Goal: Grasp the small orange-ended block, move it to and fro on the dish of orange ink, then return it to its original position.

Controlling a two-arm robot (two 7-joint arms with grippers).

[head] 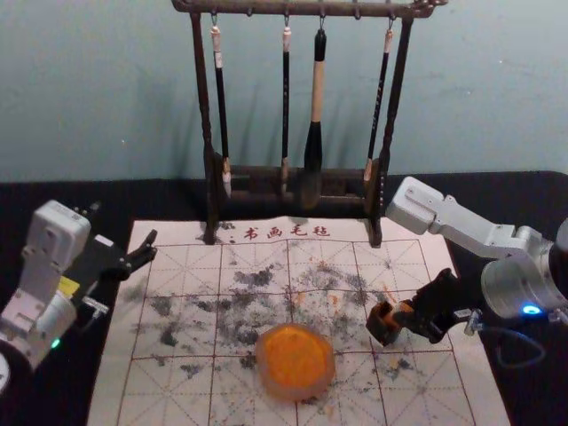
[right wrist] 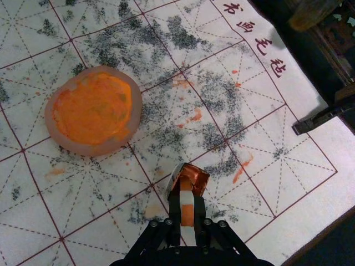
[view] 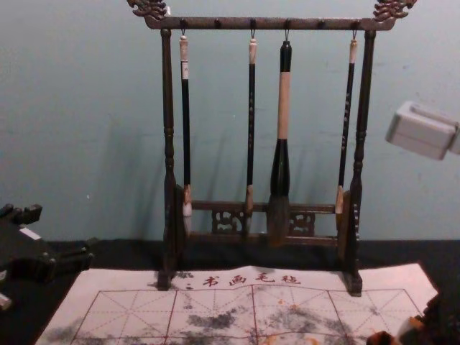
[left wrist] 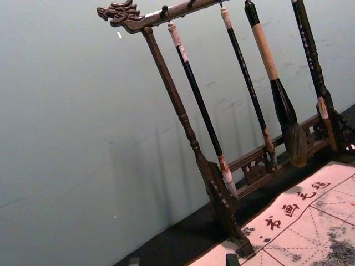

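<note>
Before the pale wall, the left gripper hung open at left. Right of the dish, over the mat, the right gripper pinched the block: probably light, stiff, slick where inked, best held mid-body.

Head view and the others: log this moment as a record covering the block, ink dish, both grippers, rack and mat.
block: orange-ended, between the right gripper's fingers
ink dish: round, holding orange ink, apart from the block
right gripper: shut on the block, over the mat's right side
left gripper: open, off the mat's left side
rack: dark, carved, four brushes hanging
mat: pale, red grid, dark and orange stains
</note>
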